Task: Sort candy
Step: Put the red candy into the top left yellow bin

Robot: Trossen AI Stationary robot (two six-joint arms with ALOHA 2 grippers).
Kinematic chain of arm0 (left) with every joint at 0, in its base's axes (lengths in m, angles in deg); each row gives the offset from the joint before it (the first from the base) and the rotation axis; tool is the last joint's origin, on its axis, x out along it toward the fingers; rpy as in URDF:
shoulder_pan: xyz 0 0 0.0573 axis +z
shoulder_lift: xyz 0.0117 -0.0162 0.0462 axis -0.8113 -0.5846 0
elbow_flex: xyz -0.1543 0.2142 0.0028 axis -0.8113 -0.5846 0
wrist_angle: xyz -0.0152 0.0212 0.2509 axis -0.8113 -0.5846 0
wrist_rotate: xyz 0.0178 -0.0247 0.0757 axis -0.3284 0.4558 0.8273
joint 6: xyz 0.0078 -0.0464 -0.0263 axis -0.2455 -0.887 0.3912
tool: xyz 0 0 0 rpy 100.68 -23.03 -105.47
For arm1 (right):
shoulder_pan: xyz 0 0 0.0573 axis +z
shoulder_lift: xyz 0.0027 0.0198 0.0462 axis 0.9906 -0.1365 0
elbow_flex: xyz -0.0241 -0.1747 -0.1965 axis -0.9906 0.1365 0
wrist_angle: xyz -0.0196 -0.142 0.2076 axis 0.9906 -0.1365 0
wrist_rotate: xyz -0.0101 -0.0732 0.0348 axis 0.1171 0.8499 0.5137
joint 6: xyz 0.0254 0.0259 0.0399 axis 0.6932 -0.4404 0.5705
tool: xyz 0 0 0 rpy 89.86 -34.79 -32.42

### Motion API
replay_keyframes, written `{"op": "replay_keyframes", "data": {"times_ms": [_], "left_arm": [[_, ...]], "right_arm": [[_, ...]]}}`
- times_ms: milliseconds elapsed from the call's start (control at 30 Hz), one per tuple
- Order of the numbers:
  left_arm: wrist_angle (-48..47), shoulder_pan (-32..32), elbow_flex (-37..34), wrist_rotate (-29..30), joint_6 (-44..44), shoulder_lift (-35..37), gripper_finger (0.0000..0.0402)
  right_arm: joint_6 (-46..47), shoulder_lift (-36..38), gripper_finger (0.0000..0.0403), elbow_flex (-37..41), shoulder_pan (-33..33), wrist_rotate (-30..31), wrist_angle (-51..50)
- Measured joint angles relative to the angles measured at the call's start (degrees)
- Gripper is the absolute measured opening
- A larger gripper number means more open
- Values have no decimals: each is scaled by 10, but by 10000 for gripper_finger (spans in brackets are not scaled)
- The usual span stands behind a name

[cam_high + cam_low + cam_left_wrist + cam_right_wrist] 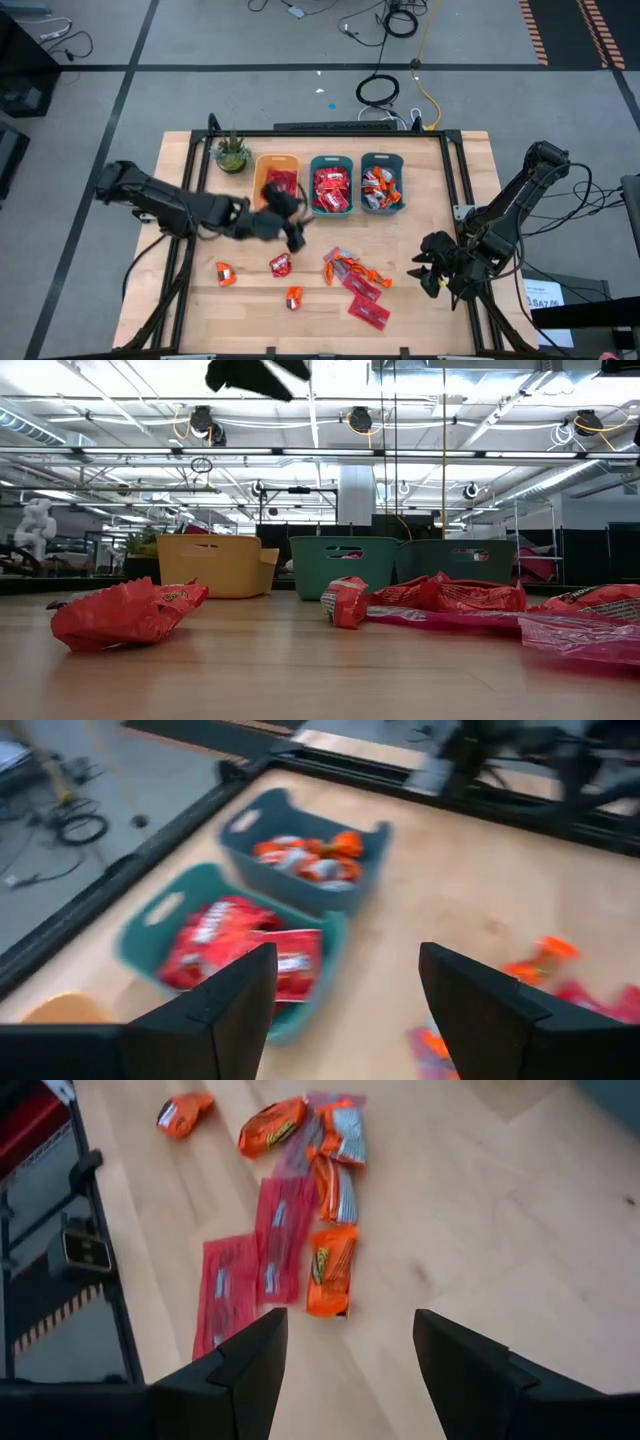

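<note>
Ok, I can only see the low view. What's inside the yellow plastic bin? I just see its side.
Observer: Red flat packets lie in the yellow plastic bin.
Operator: And the two teal ones?
Observer: The middle teal plastic bin holds red squarish packets, the right teal plastic bin small orange wrapped pieces.
Operator: Is a gripper holding candy?
Observer: No. The left gripper hovers open and empty near the yellow bin; the right gripper sits open by the wooden table's right edge.
</note>
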Motion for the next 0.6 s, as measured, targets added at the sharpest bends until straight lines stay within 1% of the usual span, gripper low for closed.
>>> {"op": "replay_keyframes", "data": {"times_ms": [100,200,267,367,600], "left_arm": [[-1,-34,39,6,-28,-50,254],[1,-56,81,1,-55,-106,254],[1,-66,107,-21,-54,-144,254],[2,-79,142,-40,-56,-199,254],[16,-91,207,-42,-41,-300,254]], "right_arm": [[-15,0,210,0,1,-12,3],[-30,0,210,0,1,-13,6],[-40,0,210,0,1,-13,6],[-55,0,210,0,1,-15,6],[-79,0,210,0,1,-57,6]]}}
